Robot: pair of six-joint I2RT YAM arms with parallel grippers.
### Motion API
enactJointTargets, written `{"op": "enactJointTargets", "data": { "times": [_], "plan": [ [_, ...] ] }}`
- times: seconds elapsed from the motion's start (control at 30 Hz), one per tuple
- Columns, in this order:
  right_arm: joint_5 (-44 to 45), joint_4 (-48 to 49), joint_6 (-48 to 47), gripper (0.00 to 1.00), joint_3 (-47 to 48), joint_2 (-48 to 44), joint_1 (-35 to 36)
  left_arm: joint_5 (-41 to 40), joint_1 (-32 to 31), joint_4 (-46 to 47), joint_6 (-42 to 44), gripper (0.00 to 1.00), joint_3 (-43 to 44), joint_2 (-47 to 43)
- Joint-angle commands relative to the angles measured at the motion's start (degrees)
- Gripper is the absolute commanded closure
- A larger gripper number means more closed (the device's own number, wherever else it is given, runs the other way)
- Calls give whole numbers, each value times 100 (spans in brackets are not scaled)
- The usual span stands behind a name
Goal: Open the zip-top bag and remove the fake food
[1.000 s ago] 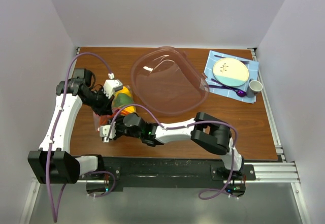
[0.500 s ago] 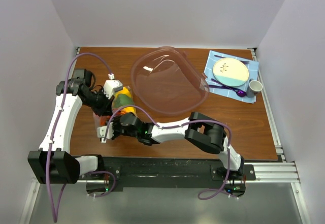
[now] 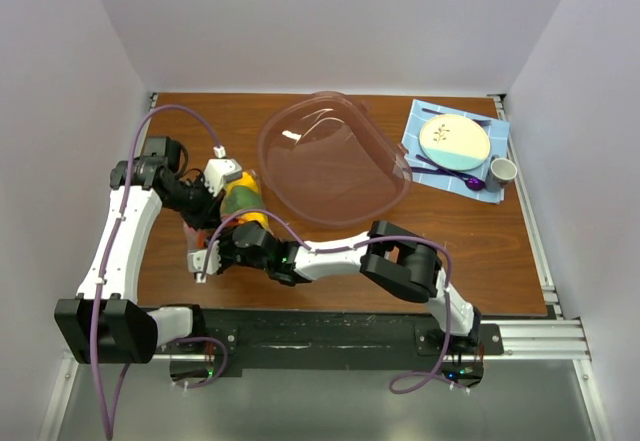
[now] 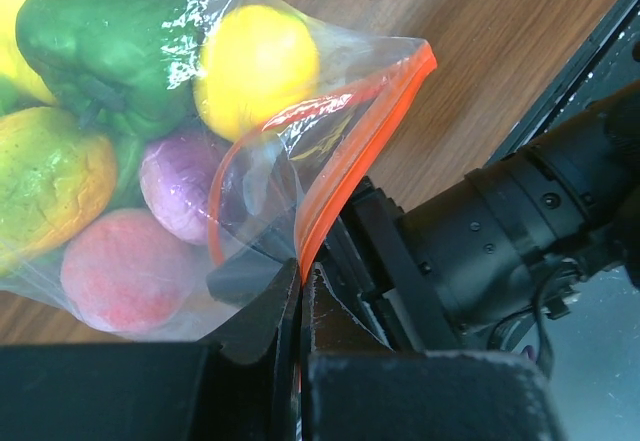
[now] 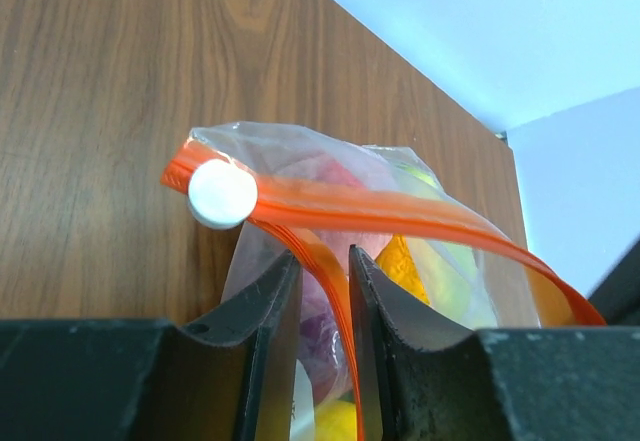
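Both the left arm and the right arm have white link shells, black joint housings and black bases. A purple cable loops along each arm. The left claw and right claw have matte black moulded fingers; one right finger bears a small round hole.

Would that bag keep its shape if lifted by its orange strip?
Probably not: the bag is thin, crinkled film, so it would likely sag. The round fake food inside looks free to shift and weigh it down. The glossy film may slip from a light pinch.
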Motion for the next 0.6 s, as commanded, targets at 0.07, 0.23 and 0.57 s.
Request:
{"op": "enactJointTargets", "data": {
  "times": [0.07,0.23,0.57],
  "plan": [
    [-62,-153,-88,78,408,102,-29,183,-14,-97,100,100,-22,-212],
    [-53,-434,79,100,374,-73,-20,131,-14,-27,56,100,-31,-221],
    [166,-716,991,100,-821,-1391,296,25,-14,597,-260,100,-224,-10]
  ]
}}
